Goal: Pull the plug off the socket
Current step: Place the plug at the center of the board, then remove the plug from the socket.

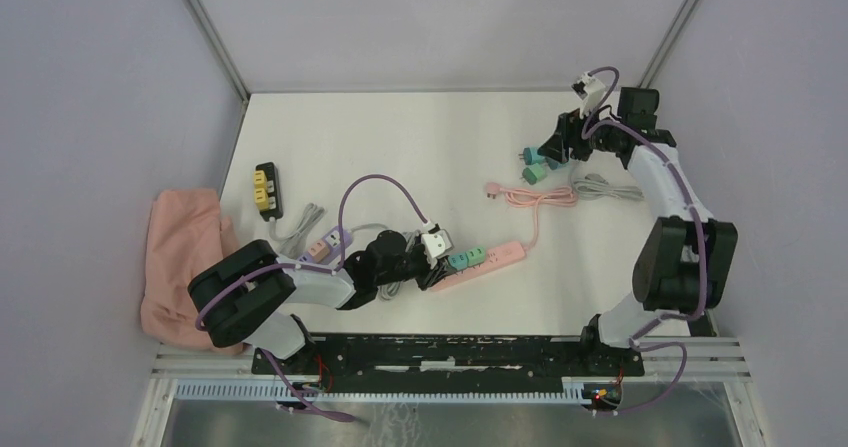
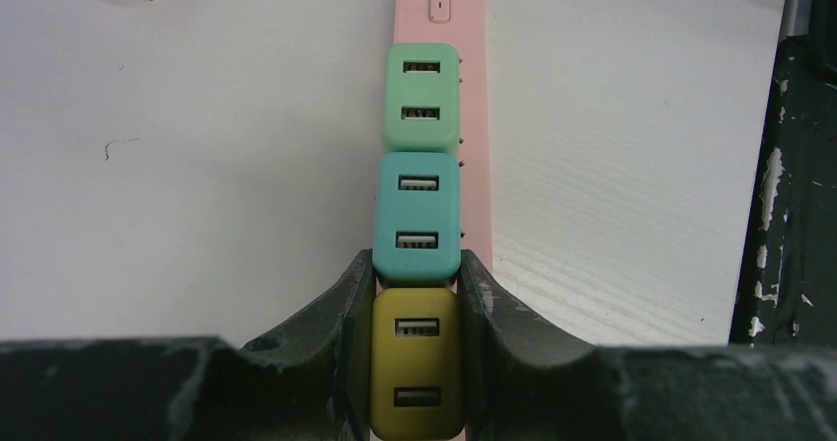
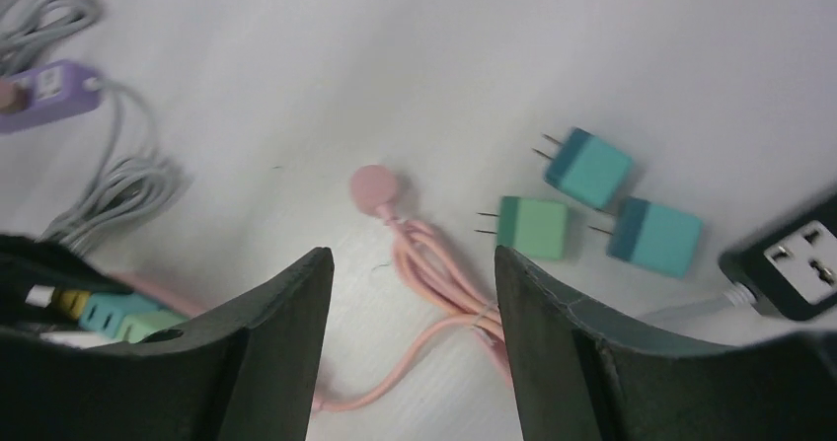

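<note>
Nearest to us, the left gripper (image 2: 417, 265) is clamped tight on the yellow USB charger (image 2: 417, 362), which sits at the near end of the pink power strip (image 2: 477, 165). Right behind it on the same strip we've got a teal charger (image 2: 418, 214) touching it, then a green charger (image 2: 421, 96). Further out, the pink cord (image 3: 444, 283) lies bundled on the white surface (image 2: 197, 165). Way back on the right, the right gripper (image 3: 410, 263) hangs with its jaws apart, holding nothing. Beyond it lie a loose green charger (image 3: 533, 227), a loose teal charger (image 3: 589, 168) and a second loose teal charger (image 3: 656, 237), prongs out.
</note>
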Available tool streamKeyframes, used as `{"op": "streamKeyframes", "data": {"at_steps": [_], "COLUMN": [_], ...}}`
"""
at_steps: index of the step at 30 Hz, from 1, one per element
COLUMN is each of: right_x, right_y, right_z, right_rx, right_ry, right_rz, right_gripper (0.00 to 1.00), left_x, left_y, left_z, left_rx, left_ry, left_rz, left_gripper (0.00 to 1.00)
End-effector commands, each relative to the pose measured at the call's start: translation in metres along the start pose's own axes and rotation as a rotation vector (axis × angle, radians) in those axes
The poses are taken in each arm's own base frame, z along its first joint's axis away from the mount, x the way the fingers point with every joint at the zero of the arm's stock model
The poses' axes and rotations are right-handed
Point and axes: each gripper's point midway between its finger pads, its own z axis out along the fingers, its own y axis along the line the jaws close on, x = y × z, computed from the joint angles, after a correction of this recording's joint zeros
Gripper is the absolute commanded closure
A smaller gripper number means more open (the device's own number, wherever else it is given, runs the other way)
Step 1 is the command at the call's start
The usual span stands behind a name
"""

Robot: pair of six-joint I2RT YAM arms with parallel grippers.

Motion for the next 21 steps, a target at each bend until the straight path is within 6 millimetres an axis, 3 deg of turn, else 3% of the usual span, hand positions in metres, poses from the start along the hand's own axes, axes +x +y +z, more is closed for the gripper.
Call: {"op": "streamKeyframes", "data": {"at_steps": [1,5,8,16,21], "right_x": [0.002,0.024,0.048,0.101,0.123], "right_y": [0.09,0.142,0.168,0.188,0.197], "right_z": [-0.032,-0.057,-0.068,-0.052,-0.042], "right_rx": [-0.387,-0.589,-0.677,-0.745,-0.792], "right_ry": [-0.123,-0.201,-0.208,-0.063,0.01], "right_rz": [-0.249,-0.44,-0.539,-0.697,-0.757], "right_gripper": [0.33,0.28,0.2,0.16,0.15], "left_x": [0.039,0.038,0.038,0.038,0.038], "left_y": [0.002,0.002,0.002,0.003,0.003], "left_z": [-0.004,-0.004,-0.004,-0.003,-0.003], "left_rx": [-0.002,-0.001,-0.002,-0.004,-0.006], "left_ry": [0.14,0.138,0.139,0.14,0.141], "left_rz": [0.021,0.021,0.021,0.019,0.018], "left_gripper": [0.97,0.97,0.97,0.97,0.97]}}
